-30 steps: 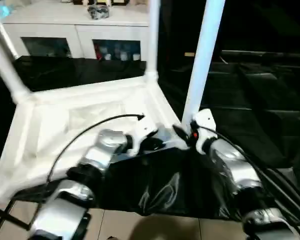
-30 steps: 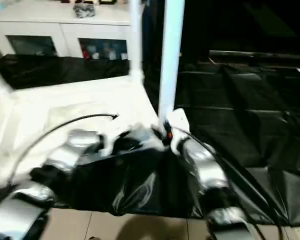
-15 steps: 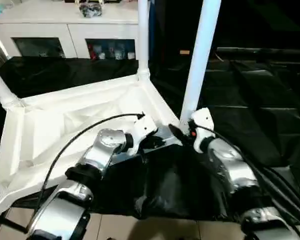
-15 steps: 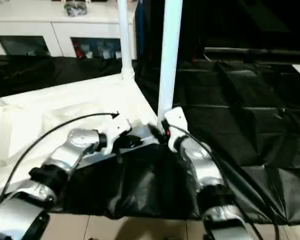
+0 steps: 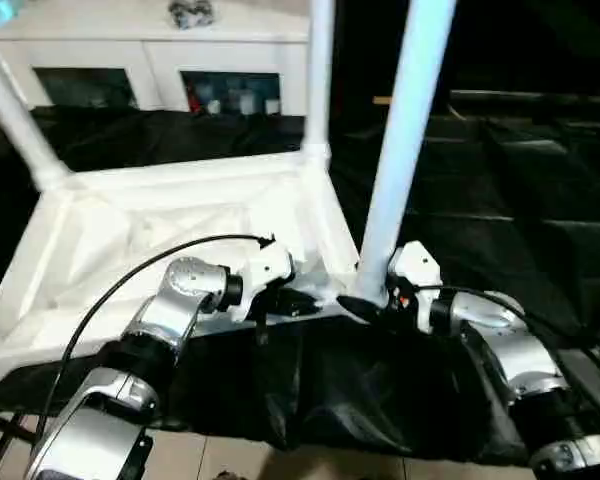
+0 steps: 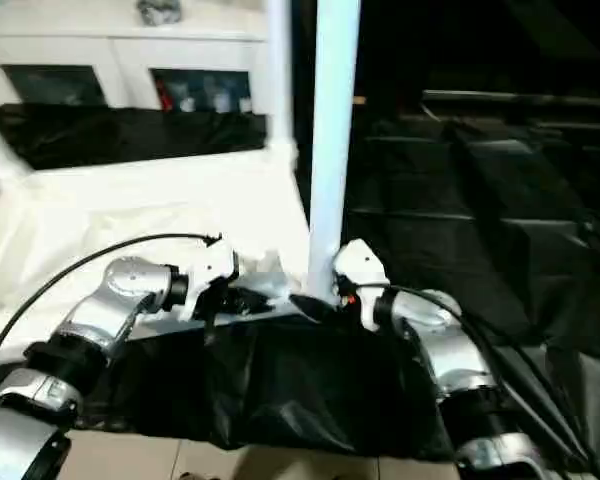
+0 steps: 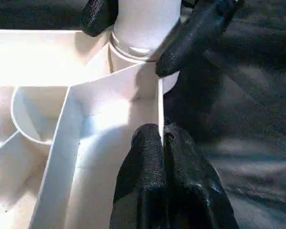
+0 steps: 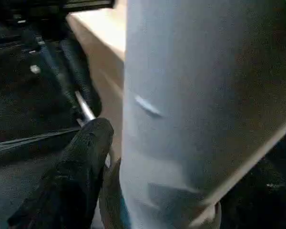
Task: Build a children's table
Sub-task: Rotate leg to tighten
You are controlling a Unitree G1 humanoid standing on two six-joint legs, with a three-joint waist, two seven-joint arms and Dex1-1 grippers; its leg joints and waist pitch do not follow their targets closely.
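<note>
The white table top (image 5: 180, 230) lies upside down on a black sheet, ribbed underside up. Three white legs stand in its corner sockets: far left (image 5: 15, 120), far right (image 5: 320, 70) and near right (image 5: 405, 150). My left gripper (image 5: 298, 301) is shut on the thin near rim (image 7: 158, 102) of the top, just beside the near right socket. My right gripper (image 5: 365, 303) is shut on the base of the near right leg (image 8: 195, 95), one black finger (image 7: 195, 38) on each side of it. The fourth corner is cut off at the picture's left edge.
A white cabinet with glass doors (image 5: 150, 70) stands behind the table. Black sheeting (image 5: 500, 200) covers the surface to the right and hangs over the near edge. Tiled floor (image 5: 230, 462) shows below. A black cable (image 5: 130, 275) arcs over my left forearm.
The head view has shifted. My right forearm has swung outward and lies flatter, its gripper no lower at the leg's base. The left gripper stays on the rim.
</note>
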